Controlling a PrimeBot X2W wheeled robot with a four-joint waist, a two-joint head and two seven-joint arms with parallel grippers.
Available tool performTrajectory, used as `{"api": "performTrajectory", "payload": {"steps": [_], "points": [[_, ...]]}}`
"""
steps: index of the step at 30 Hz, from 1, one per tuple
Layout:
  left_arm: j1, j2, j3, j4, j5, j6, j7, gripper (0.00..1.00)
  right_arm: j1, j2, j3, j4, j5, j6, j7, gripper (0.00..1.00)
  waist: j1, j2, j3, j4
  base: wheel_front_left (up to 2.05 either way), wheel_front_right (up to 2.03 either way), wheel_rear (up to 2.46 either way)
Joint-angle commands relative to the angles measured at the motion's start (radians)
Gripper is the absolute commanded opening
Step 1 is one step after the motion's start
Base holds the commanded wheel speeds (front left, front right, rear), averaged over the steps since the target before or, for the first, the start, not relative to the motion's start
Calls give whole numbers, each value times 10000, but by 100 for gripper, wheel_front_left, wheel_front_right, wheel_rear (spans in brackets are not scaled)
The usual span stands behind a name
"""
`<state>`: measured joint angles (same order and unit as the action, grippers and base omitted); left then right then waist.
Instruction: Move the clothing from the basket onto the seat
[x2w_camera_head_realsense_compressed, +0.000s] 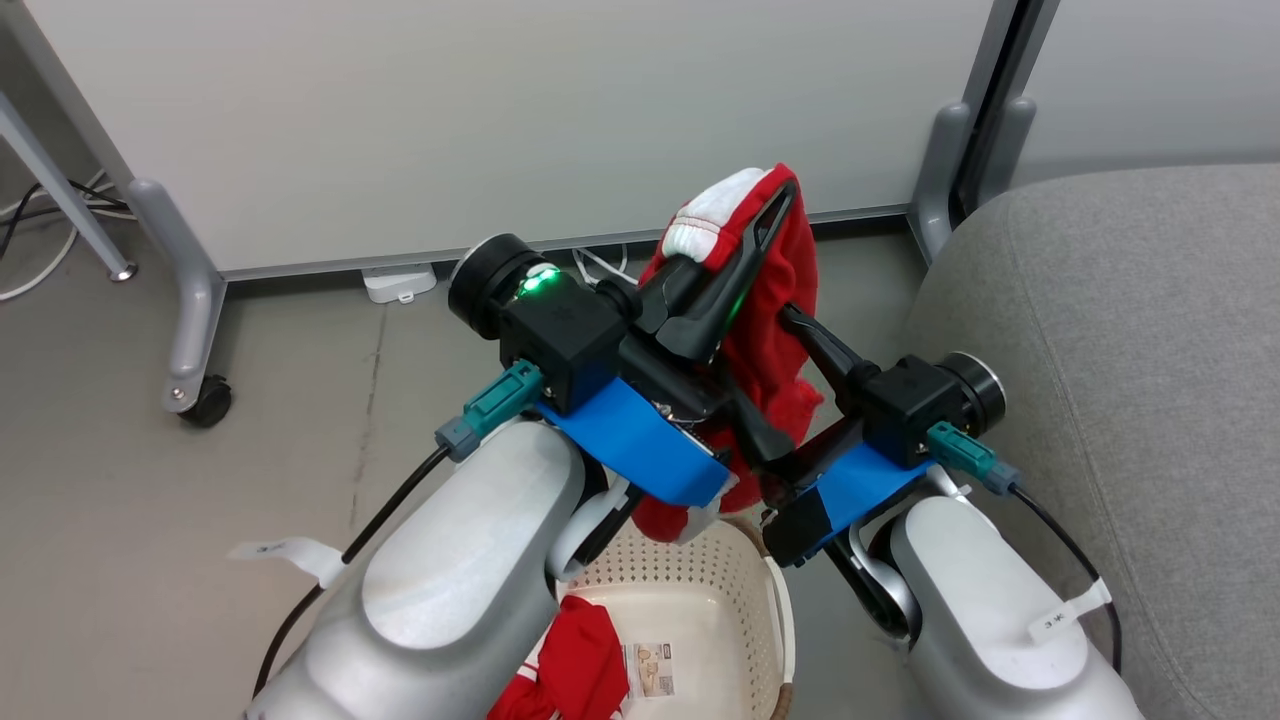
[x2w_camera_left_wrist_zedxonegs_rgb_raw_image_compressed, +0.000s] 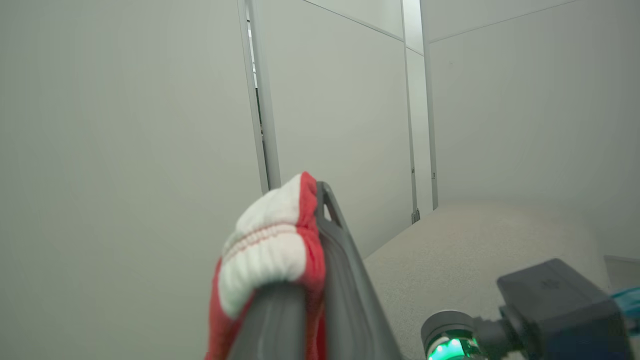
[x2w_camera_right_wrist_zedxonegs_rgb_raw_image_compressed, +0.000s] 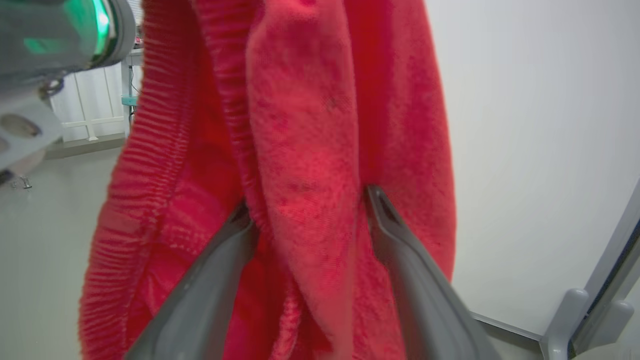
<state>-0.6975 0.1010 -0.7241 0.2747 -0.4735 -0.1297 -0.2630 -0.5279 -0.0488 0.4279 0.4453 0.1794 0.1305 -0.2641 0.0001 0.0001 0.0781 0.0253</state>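
Note:
My left gripper (x2w_camera_head_realsense_compressed: 768, 218) is shut on the white cuff of a red piece of clothing (x2w_camera_head_realsense_compressed: 775, 340), held high above the basket (x2w_camera_head_realsense_compressed: 745, 570). In the left wrist view the cuff (x2w_camera_left_wrist_zedxonegs_rgb_raw_image_compressed: 265, 245) bunches over my left gripper (x2w_camera_left_wrist_zedxonegs_rgb_raw_image_compressed: 310, 220). My right gripper (x2w_camera_head_realsense_compressed: 775, 385) reaches into the hanging cloth from the right. Its fingers (x2w_camera_right_wrist_zedxonegs_rgb_raw_image_compressed: 400, 250) stand wide apart with a fold of the red clothing (x2w_camera_right_wrist_zedxonegs_rgb_raw_image_compressed: 300, 125) between them, not pinched. A second red garment (x2w_camera_head_realsense_compressed: 575, 660) lies in the cream basket beside a paper label (x2w_camera_head_realsense_compressed: 650, 668). The grey seat (x2w_camera_head_realsense_compressed: 1100, 350) is to the right.
White partition panels (x2w_camera_head_realsense_compressed: 500, 120) stand behind on grey feet with a caster (x2w_camera_head_realsense_compressed: 205, 400). Cables (x2w_camera_head_realsense_compressed: 40, 215) and a small white box (x2w_camera_head_realsense_compressed: 400, 283) lie on the floor by the wall. The seat's top (x2w_camera_left_wrist_zedxonegs_rgb_raw_image_compressed: 475, 240) lies beyond my right wrist (x2w_camera_left_wrist_zedxonegs_rgb_raw_image_compressed: 550, 305).

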Motion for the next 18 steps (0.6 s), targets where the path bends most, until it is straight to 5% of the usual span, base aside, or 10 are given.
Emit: {"api": "performTrajectory", "payload": {"steps": [1,2,18], "points": [[-130,-12,-19,-48,-16,-9,-27,0,-208,-31,58,114,158,5,-7,32,-1,-1,-2,12,0,0,0],[-127,-20,-44,-58,-29,-9,-27,0,-290,-32,80,171,187,5,-7,0,-1,-1,-4,15,0,0,0],[87,42,0,23,-13,-9,-27,0,-315,-32,230,245,623,5,-7,0,-1,-1,2,-130,0,0,0]]}}
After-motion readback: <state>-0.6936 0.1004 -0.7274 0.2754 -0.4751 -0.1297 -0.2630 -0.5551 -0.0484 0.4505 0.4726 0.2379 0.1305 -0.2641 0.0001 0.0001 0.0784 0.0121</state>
